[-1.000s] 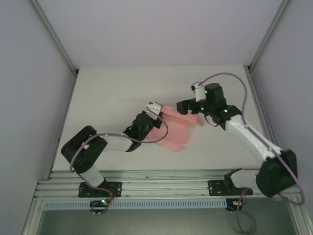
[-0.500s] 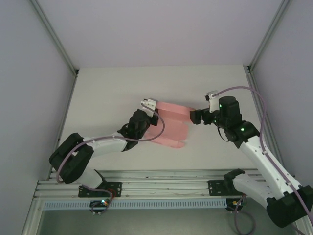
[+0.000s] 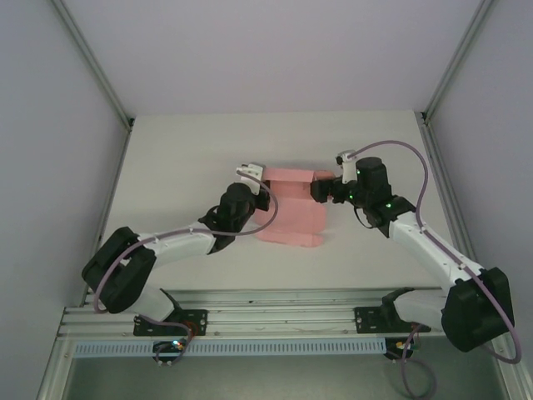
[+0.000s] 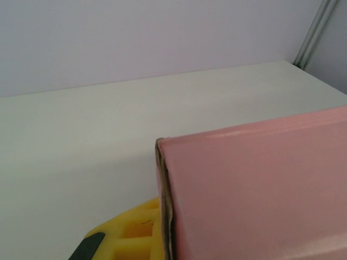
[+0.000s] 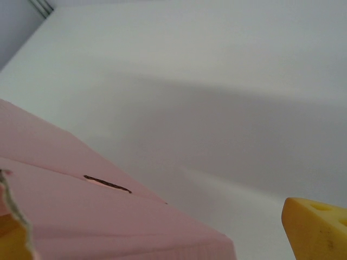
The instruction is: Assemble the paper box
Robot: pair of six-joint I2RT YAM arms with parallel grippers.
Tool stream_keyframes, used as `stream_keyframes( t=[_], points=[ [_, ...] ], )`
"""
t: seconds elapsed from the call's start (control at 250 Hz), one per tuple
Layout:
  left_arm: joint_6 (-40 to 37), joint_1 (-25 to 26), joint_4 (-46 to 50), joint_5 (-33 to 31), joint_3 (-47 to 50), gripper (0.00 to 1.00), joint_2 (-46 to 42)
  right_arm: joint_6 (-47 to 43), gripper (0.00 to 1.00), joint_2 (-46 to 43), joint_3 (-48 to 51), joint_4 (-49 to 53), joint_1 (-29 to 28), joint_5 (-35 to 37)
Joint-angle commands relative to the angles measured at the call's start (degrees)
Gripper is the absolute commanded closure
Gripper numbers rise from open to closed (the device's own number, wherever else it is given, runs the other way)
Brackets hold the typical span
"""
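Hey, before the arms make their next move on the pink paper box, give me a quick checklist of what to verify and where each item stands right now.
1. Paper box lies between the two grippers: ok.
2. Left gripper at the box's left edge: ok; its yellow finger sits beside the card edge.
3. Left gripper closed on the card: cannot tell.
4. Right gripper closed on the card: not ok; one yellow finger stands apart from it.
5. Box fully folded: not ok; its near part looks flat on the table.
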State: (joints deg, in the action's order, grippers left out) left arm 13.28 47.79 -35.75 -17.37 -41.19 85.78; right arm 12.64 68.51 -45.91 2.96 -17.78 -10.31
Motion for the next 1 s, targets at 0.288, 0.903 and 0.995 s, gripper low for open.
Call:
stream_keyframes(
  t=[0.288,0.903,0.995],
  points=[
    [11.4,-4.9,2.6,8.0,-1.1,1.0,-3.1,1.1,0.0,-14.4,7.8,4.9,0.2,12.5],
    [9.8,-5.2,11.0,7.3,-2.1,1.0,-7.6,-1.4,0.0,-4.0,3.5,1.2,1.9,9.6],
    [10.3,-5.0,11.4,6.0,-2.5,1.0,-6.5,-1.3,0.0,-2.7,2.7,-1.6,1.4,4.2]
  ],
)
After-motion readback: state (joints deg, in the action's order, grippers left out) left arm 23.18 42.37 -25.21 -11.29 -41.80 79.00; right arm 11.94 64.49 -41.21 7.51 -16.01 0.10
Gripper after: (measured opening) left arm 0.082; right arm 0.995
